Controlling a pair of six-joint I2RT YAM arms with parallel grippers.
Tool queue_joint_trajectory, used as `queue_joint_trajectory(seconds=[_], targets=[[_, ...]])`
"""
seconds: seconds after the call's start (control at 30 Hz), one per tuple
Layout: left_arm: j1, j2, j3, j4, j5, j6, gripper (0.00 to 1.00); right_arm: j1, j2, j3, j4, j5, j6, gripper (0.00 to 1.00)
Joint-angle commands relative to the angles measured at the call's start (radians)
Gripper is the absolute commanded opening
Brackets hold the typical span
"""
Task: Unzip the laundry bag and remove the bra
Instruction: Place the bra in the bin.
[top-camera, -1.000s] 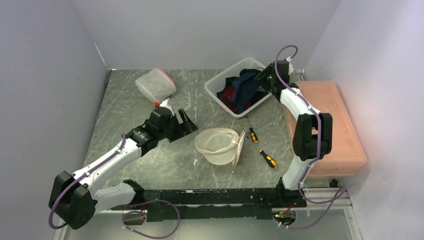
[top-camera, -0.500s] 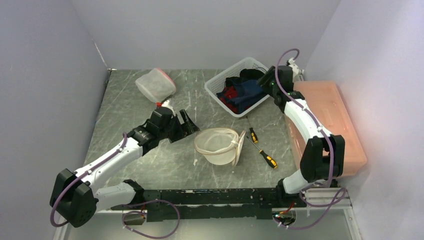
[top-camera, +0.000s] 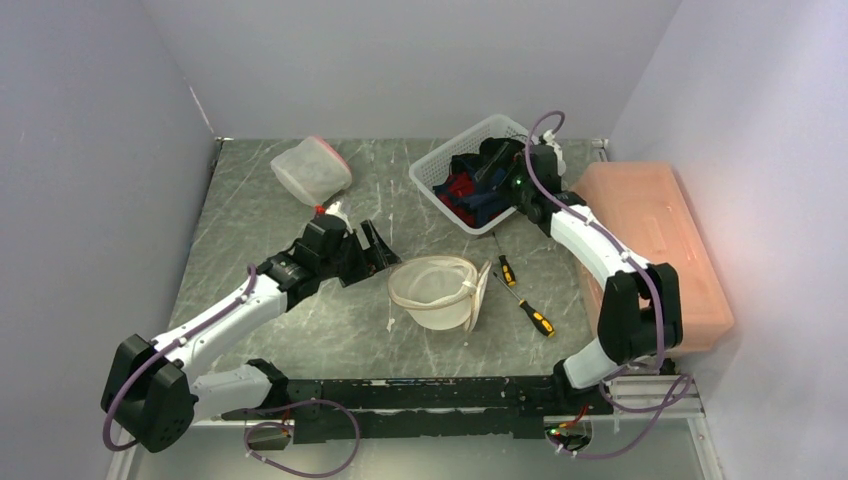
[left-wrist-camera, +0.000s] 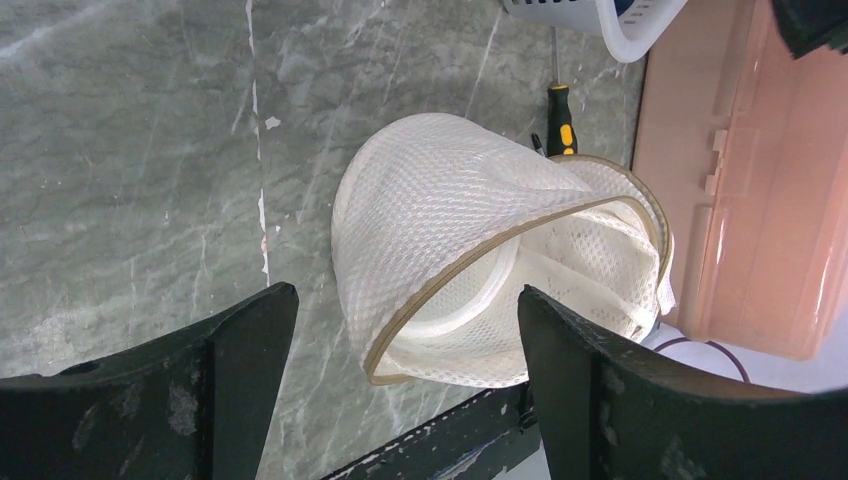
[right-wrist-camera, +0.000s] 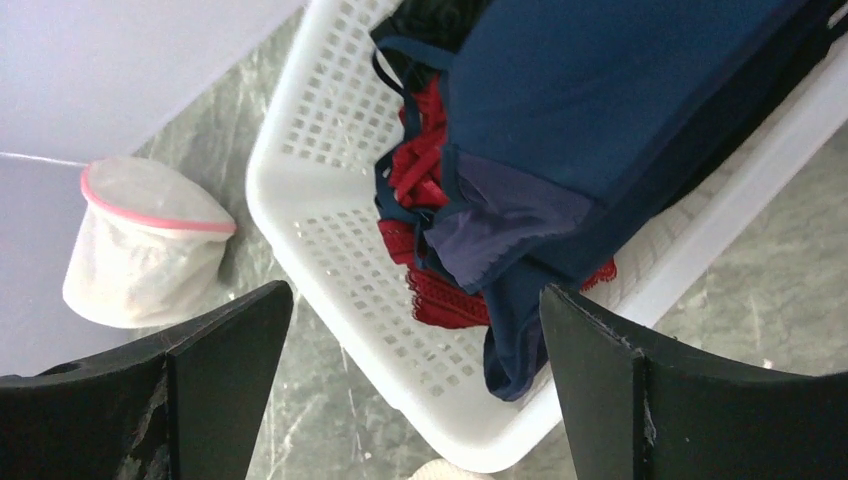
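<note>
The white mesh laundry bag (top-camera: 437, 290) with tan trim lies on the table's middle, its mouth gaping open and only mesh showing inside (left-wrist-camera: 480, 250). A navy bra (top-camera: 490, 185) lies in the white basket (top-camera: 432, 185), draped over a red lace garment (right-wrist-camera: 425, 170). My right gripper (top-camera: 497, 165) hovers open just above the basket, nothing between its fingers; the navy bra (right-wrist-camera: 600, 120) fills its view beyond the gripper (right-wrist-camera: 414, 292). My left gripper (top-camera: 372, 247) stands open and empty to the left of the bag, which it faces (left-wrist-camera: 405, 295).
A second mesh bag (top-camera: 311, 170) with pink trim sits at the back left. Two yellow-and-black screwdrivers (top-camera: 507, 270) (top-camera: 530, 312) lie right of the open bag. A salmon plastic box (top-camera: 650, 250) runs along the right edge. Walls close in on three sides.
My right gripper has opened wide and swung left over the basket, and the navy bra now lies loose there. The left arm has hardly moved.
</note>
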Motion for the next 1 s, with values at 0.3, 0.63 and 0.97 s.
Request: queue_joint_trajectory(seconds=[0.3,0.63,0.97], targets=[[0.002,-0.021,-0.008,0.01,-0.001,0.002,0.87,-0.017,0.113,-0.03,0.115,0.011,0.157,0.97],[0.002,-0.029,-0.013,-0.002,-0.016,-0.001,0.87,-0.026,0.192,-0.015,0.25,-0.063,0.194,0.61],[0.001,-0.012,-0.013,0.003,-0.013,-0.001,0.87,-0.031,0.171,0.003,0.307,-0.107,0.203,0.0]])
